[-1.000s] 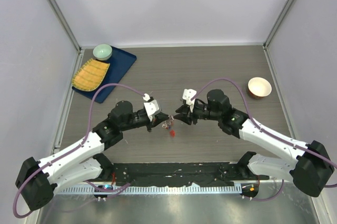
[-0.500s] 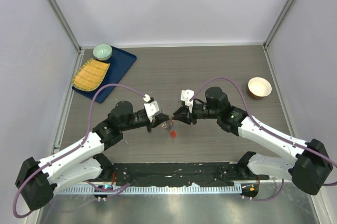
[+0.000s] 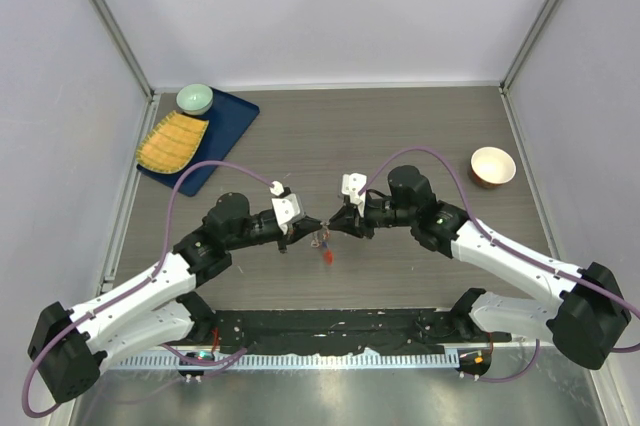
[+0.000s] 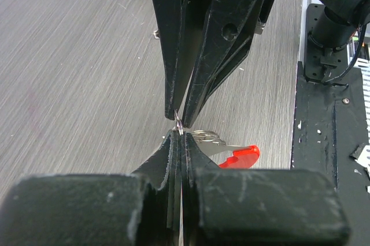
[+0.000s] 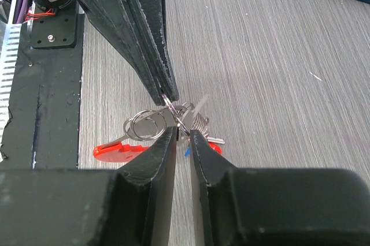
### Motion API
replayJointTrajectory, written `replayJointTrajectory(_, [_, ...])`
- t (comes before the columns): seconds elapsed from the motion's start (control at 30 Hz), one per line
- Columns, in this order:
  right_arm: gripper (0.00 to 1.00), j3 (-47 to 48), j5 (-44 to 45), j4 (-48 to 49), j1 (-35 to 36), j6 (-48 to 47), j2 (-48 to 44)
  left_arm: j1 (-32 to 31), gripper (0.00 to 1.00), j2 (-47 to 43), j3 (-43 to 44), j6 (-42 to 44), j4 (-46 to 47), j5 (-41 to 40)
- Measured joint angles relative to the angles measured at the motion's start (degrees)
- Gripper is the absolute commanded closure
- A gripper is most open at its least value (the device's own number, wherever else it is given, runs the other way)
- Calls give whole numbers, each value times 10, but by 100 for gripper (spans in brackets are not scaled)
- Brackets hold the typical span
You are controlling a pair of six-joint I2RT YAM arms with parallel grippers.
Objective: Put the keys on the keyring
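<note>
Both grippers meet tip to tip over the table's middle. The left gripper (image 3: 309, 227) (image 4: 180, 133) is shut on a thin wire loop of the keyring (image 5: 175, 111) (image 4: 178, 123), holding it well above the wood. My right gripper (image 3: 335, 226) (image 5: 183, 132) stands open by a narrow gap, with the same wire crossing between its fingertips. Below hang a double split ring (image 5: 144, 125), a coiled spring (image 5: 199, 122), a small blue tag (image 5: 187, 152) and a red tag (image 5: 211, 148). The red-headed key (image 5: 118, 152) (image 4: 240, 155) (image 3: 327, 256) hangs beside them. A silver key tip (image 5: 215, 140) pokes out right.
A blue tray (image 3: 222, 134) at the back left carries a yellow ribbed mat (image 3: 172, 141) and a pale green bowl (image 3: 195, 98). A beige bowl (image 3: 493, 166) stands at the right. A black base strip (image 3: 340, 326) runs along the near edge.
The right gripper has slid left up to the left gripper's tips and its jaws have narrowed around the ring wire. The left gripper has held still, shut.
</note>
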Motion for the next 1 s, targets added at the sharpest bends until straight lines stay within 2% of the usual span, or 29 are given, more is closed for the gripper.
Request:
replayJointTrajectory(0.3, [81, 1, -1, 0, 0, -1, -2, 0, 100, 0, 0, 0, 0, 9])
replayJointTrajectory(0.4, [89, 1, -5, 0, 0, -1, -2, 0, 100, 0, 0, 0, 0, 12])
replayJointTrajectory(0.47, [99, 1, -9, 0, 0, -1, -2, 0, 100, 0, 0, 0, 0, 13])
replayJointTrajectory(0.67, [99, 2, -12, -5, -2, 0, -5, 0, 100, 0, -1, 1, 1, 14])
replayJointTrajectory(1.0, [99, 18, -37, -13, -1, 0, 4, 0, 100, -48, -50, 0, 61, 12])
